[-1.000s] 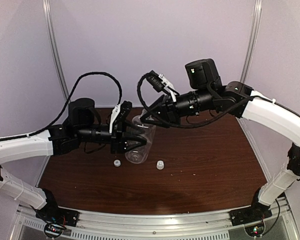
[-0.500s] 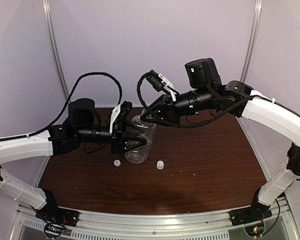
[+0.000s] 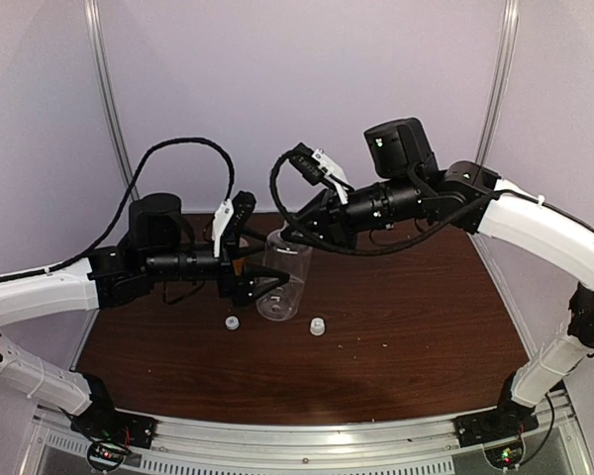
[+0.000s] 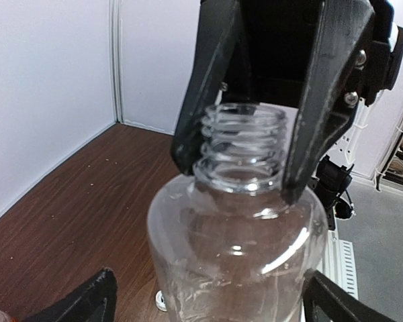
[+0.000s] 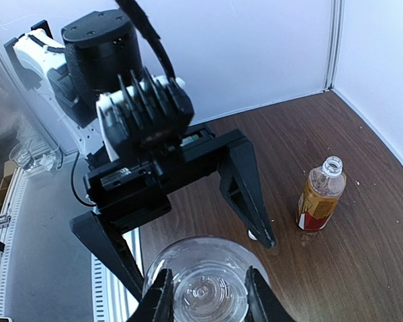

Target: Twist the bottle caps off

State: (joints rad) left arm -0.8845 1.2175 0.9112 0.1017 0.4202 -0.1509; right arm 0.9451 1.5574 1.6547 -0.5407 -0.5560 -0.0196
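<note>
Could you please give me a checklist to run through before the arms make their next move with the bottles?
1. Right hand shut on the neck of the clear bottle: ok.
2. Left hand open, not touching that bottle: ok.
3. Clear bottle's cap off: ok.
4. Orange bottle upright and uncapped: ok.
5. Both caps lying on the table: ok.
6. Clear bottle's base resting on the table: cannot tell.
</note>
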